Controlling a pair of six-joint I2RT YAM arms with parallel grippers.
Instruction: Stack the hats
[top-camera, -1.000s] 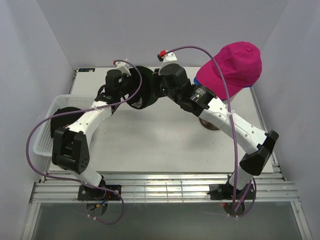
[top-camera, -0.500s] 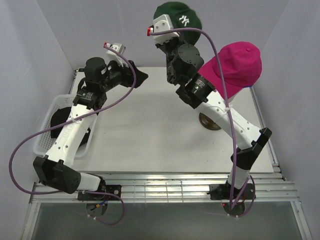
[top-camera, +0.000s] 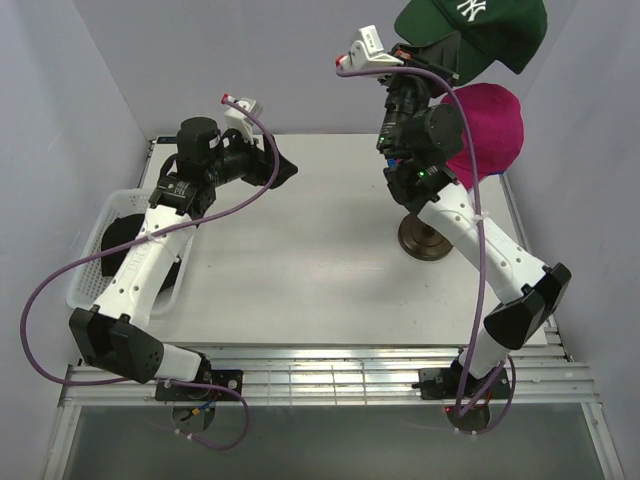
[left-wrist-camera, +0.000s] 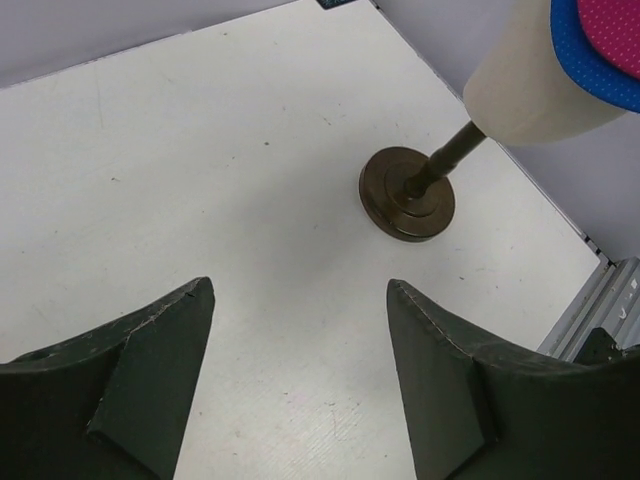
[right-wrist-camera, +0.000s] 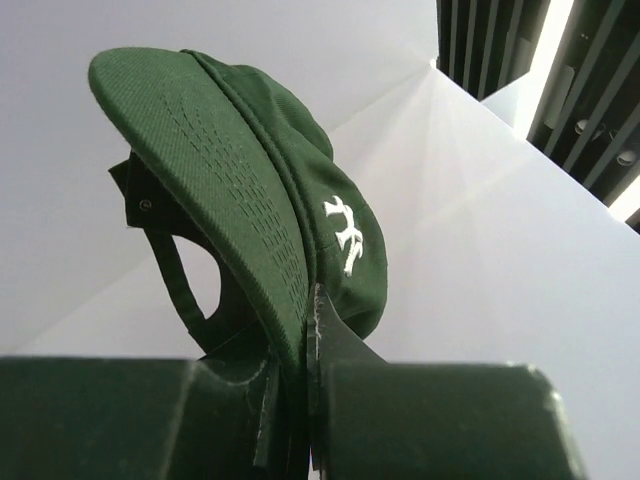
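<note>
Step in hand: the dark green hat probably goes next onto the pile on the mannequin head.
Green hat: up in the air, above the mannequin head and a little behind it, brim end toward the arm, white logo facing up.
Right hand: pressed together on the edge of the green brim, the crown hanging free past the fingers.
Pile so far: the pink hat sits on the mannequin head; the left wrist view shows a blue hat under it.
Left hand: spread wide and holding nothing, well to the left of the mannequin head, above the bare surface.
Approach: the green crown's hollow should be centred over the pink crown, then lowered straight down.
Alignment: the green brim is best turned to lie along the pink brim, so the hats nest and do not sit crooked.
Release: the fingers should part only once the crown has settled around the pink one.
Risk: the thin stand and round base under the mannequin head look easy to tip, so a sideways push must be avoided; a one-edge pinch may let the hat swing.
Basket: far left of the mannequin head; a dark thing lies in it, mostly hidden by the left arm.
</note>
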